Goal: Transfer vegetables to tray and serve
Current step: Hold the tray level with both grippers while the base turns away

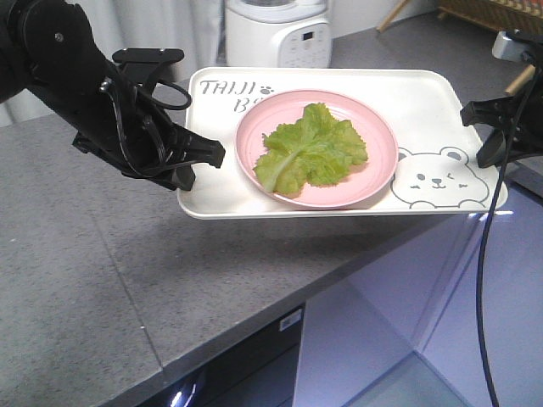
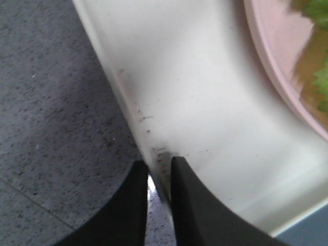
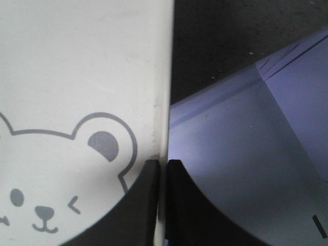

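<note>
The vegetables (image 1: 312, 150), crinkled green lettuce leaves, lie on a round pink plate (image 1: 373, 136) in the middle of the cream bear tray (image 1: 424, 102). The tray hangs level, partly past the counter's front edge. My left gripper (image 1: 204, 161) is shut on the tray's left rim. In the left wrist view its fingers (image 2: 160, 166) pinch that rim of the tray (image 2: 205, 102), with the plate (image 2: 277, 46) and a bit of vegetables (image 2: 320, 82) at the upper right. My right gripper (image 1: 475, 119) is shut on the right rim. In the right wrist view it (image 3: 163, 166) clamps the tray (image 3: 77, 61) beside the bear drawing.
A grey speckled countertop (image 1: 85, 254) lies under and left of the tray, its front edge running diagonally. A white kitchen appliance (image 1: 280, 30) stands behind the tray. Pale bluish cabinet fronts (image 1: 424, 322) drop below the tray's right half. A black cable (image 1: 482, 280) hangs from the right arm.
</note>
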You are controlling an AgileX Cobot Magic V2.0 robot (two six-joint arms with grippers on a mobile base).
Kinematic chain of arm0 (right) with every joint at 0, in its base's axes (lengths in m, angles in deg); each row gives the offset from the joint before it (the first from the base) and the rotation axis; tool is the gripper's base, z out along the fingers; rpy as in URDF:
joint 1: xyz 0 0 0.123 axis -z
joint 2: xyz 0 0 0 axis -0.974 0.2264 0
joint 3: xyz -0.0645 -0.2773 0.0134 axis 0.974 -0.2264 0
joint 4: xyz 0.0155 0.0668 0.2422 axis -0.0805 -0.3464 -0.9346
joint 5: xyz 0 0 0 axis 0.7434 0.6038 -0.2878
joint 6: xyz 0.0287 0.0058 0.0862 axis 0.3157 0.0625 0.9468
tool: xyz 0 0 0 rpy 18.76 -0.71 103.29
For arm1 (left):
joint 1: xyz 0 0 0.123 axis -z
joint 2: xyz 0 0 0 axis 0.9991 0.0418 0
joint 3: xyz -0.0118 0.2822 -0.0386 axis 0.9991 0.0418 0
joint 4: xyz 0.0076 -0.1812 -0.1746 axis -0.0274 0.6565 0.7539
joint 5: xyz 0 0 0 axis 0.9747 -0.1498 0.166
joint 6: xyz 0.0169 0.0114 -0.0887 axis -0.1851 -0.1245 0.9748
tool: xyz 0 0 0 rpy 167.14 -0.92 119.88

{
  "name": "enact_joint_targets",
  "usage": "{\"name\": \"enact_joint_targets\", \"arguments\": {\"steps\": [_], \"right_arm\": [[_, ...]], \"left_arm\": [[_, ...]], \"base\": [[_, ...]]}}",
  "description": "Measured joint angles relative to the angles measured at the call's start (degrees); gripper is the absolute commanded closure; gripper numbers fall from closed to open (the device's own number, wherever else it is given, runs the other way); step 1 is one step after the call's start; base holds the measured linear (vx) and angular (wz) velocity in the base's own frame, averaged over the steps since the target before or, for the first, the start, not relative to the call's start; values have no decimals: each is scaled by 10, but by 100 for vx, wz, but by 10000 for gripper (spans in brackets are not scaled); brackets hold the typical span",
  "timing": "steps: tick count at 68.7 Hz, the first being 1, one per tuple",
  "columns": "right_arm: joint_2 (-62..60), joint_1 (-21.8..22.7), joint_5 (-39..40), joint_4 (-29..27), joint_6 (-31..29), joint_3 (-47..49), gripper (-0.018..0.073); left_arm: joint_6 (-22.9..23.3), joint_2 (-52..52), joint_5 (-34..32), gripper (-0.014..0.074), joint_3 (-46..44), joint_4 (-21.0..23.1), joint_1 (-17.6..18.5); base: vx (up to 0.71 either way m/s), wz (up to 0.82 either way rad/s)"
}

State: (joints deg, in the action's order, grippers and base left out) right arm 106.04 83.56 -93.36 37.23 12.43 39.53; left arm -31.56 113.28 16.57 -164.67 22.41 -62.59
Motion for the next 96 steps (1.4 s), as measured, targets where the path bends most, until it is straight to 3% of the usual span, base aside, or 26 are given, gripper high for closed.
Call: {"name": "enact_joint_targets", "arguments": {"steps": [96], "right_arm": [[0,0,0,0,0,0,565]], "left_arm": [[-1,0,0,602,0,0,0]], "base": [[-1,-35]]}}
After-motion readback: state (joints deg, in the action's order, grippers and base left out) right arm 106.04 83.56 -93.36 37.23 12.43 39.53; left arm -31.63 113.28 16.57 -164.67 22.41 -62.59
